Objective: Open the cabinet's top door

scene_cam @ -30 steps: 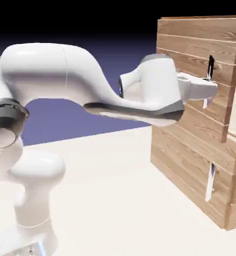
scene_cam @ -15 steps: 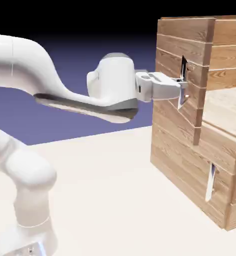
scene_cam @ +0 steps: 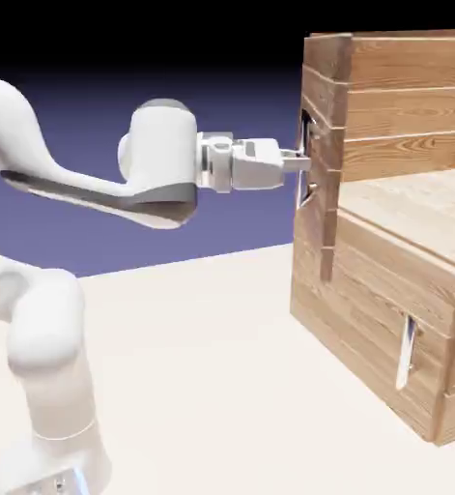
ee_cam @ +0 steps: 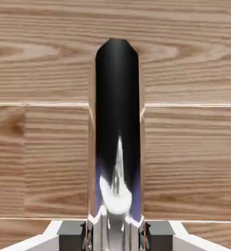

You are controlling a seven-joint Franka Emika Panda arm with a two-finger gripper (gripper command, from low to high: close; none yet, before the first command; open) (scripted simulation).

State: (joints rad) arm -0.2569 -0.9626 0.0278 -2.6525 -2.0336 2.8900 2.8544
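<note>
Wood-plank cabinet (scene_cam: pixel 395 290), top door (scene_cam: pixel 326 145) swung open, hand (scene_cam: pixel 301 162) clamped on handle (ee_cam: pixel 117 132)

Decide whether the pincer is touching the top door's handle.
Touching. In the hand view the handle runs down between the two fingertips, which press against its sides; the exterior view shows the pincer at the top door.

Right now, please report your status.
End effector shut on slim silver-and-dark bar handle. Upper plank door of light-brown wooden cabinet swung partly open. No obstruction seen.

Pale table (scene_cam: pixel 202 367) — cabinet (scene_cam: pixel 385 319) on it, robot base (scene_cam: pixel 57 464).
</note>
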